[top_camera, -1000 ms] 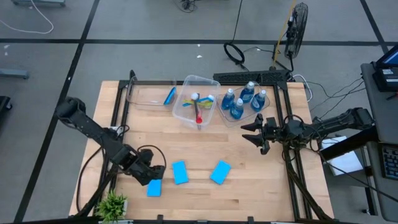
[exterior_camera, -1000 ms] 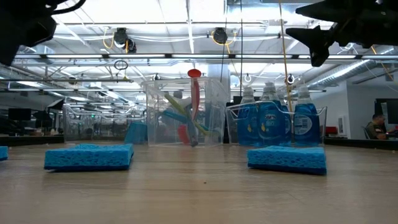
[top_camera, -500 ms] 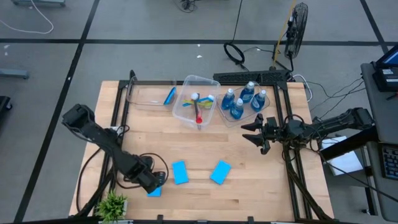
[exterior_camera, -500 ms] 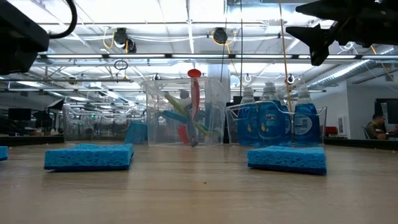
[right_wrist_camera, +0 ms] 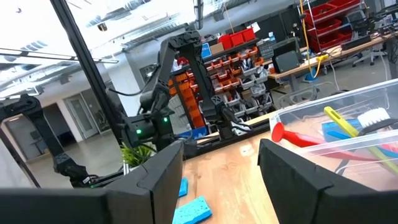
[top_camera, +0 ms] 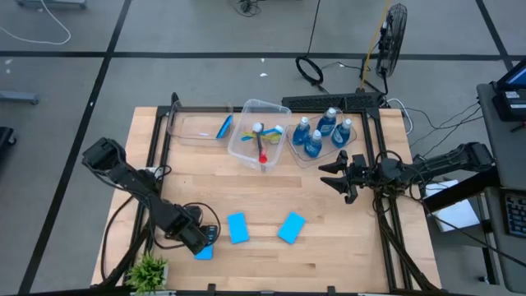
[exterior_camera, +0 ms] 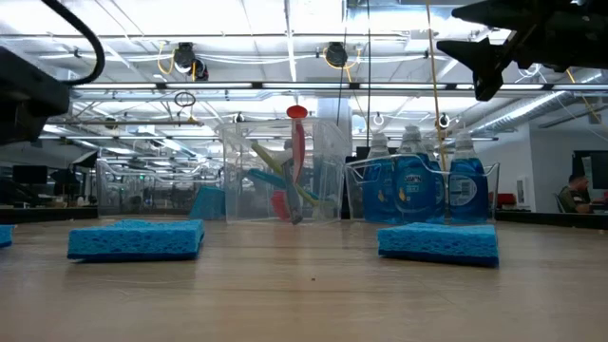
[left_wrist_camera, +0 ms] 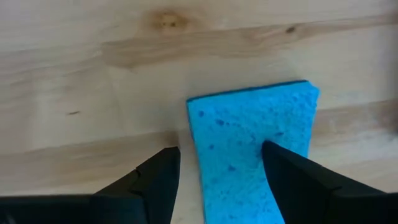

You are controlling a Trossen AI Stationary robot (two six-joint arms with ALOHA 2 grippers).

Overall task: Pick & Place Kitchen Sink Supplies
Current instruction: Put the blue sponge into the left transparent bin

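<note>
Three flat blue sponges [top_camera: 238, 228] lie on the table; a fourth [top_camera: 223, 127], four blue-liquid bottles [top_camera: 320, 131] and brushes [top_camera: 261, 144] sit in tubs.

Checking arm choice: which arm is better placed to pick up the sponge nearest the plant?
Left. Its gripper is down over that sponge, jaws astride it. The right gripper hangs far off, near the bottles.

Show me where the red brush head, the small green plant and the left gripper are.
red brush [exterior_camera: 296, 112], low view, its round head.
green plant [top_camera: 149, 269], high view, its leaves.
left gripper [left_wrist_camera: 221, 171], left wrist view, midway between fingertips, over the sponge [left_wrist_camera: 249, 124].
</note>
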